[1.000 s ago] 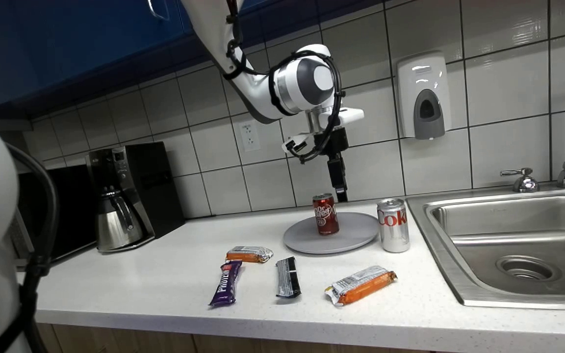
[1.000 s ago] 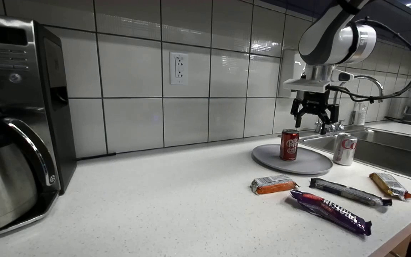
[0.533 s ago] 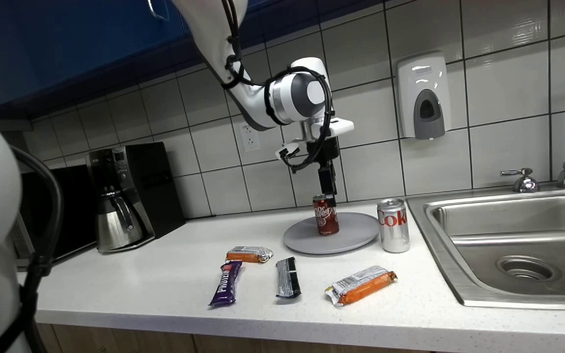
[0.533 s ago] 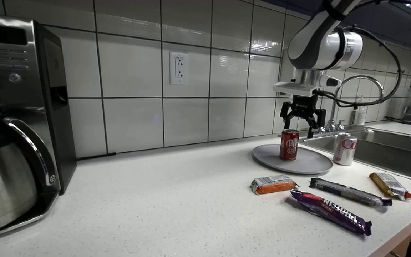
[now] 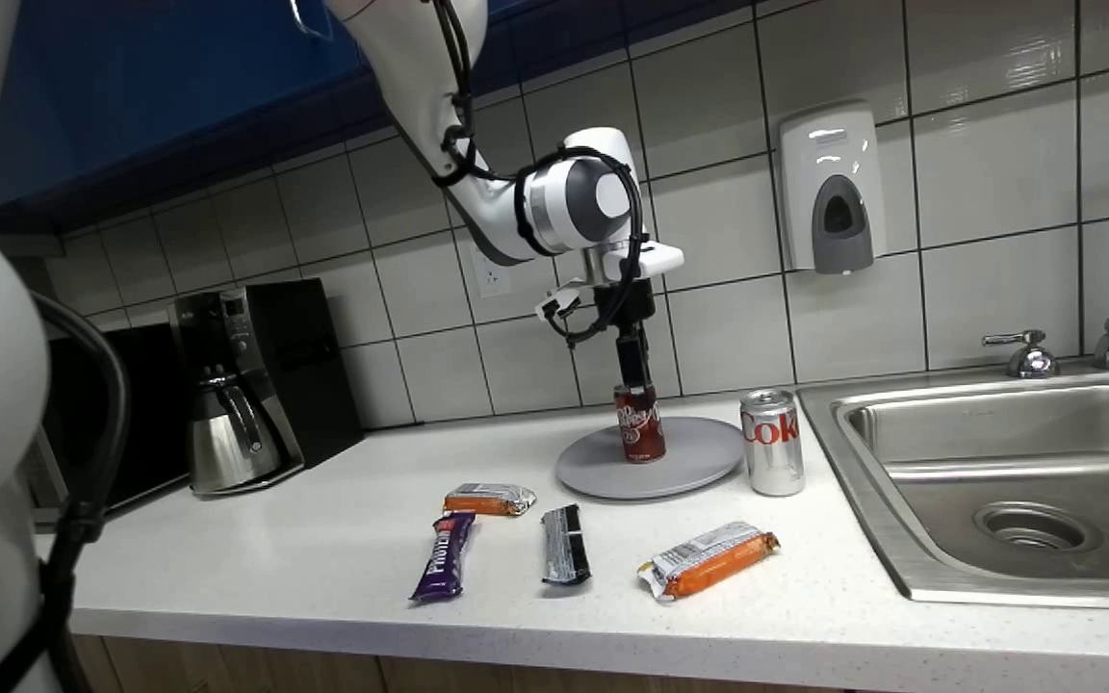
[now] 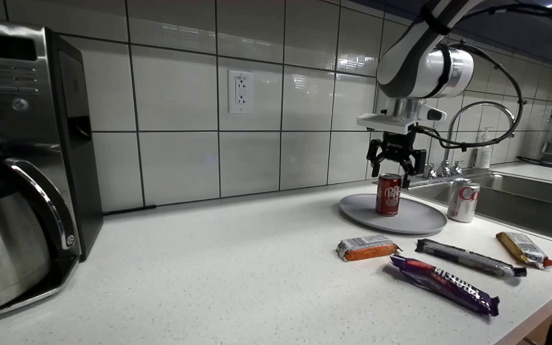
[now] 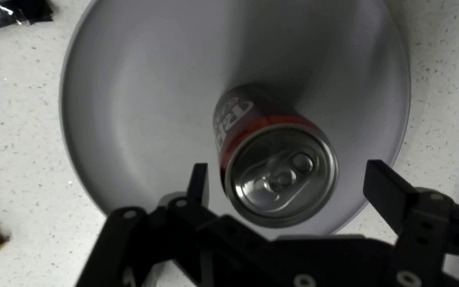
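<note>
Behind everything rises a wall (image 6: 175,86) of large, glossy tiles with dark grout; before it runs the pale, speckled worktop (image 6: 209,263). The smooth, rounded white-and-grey arm (image 5: 554,207) slopes down from above, its wrist section upright. A brushed-steel sink (image 5: 997,423) is let into the worktop, and well apart from it stands a boxy black-and-steel coffee maker (image 5: 295,356). Nearer the sink lies a round, matt grey plate (image 7: 153,99). Pointing straight down over the plate, the angular black tool (image 7: 287,179) has its two fingers spread wide, straddling the top of a red can (image 6: 388,195); the wrist view shows a gap on both sides. The red can, shiny metal with a ring-pull lid, stands upright on the plate. Just beside the plate, on the sink side, an upright silver can (image 6: 463,200) is the nearest tall obstacle. Four wrapped bars lie flat near the plate: a purple bar (image 6: 443,285), a black-and-grey bar (image 6: 470,258), an orange-and-silver bar (image 6: 368,247) and another orange-and-silver bar (image 5: 709,560).
</note>
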Robot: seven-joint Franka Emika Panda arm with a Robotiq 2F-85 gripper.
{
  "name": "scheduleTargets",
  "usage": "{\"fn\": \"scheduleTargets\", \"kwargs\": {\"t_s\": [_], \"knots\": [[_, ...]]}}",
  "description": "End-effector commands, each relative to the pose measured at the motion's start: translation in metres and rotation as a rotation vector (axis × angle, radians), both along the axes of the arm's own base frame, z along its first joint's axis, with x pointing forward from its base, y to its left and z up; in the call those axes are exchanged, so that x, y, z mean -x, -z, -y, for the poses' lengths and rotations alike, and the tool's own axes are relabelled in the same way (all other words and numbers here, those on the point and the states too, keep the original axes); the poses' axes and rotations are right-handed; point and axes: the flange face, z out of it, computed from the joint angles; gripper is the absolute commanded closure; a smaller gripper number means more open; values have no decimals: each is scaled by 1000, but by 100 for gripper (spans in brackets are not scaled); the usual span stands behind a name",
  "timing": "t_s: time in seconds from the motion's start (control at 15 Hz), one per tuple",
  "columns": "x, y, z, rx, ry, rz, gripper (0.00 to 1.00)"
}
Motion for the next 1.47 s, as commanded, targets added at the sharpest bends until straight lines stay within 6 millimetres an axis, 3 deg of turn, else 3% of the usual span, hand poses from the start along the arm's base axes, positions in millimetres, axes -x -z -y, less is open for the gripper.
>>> {"fn": "scheduleTargets", "kwargs": {"t_s": [0.0, 0.4, 0.47, 0.53, 0.73, 0.87, 1.4], "knots": [[-7, -3, -7, -12, -7, 7, 0], [-7, 2, -8, -13, -9, -15, 0], [-7, 2, -9, -8, -12, -12, 25], [-6, 2, -9, -6, -13, -13, 26], [-6, 1, -10, -4, -17, -13, 51], [-5, 1, -10, -3, -19, -14, 61], [-7, -10, -22, -3, -49, -8, 61]]}}
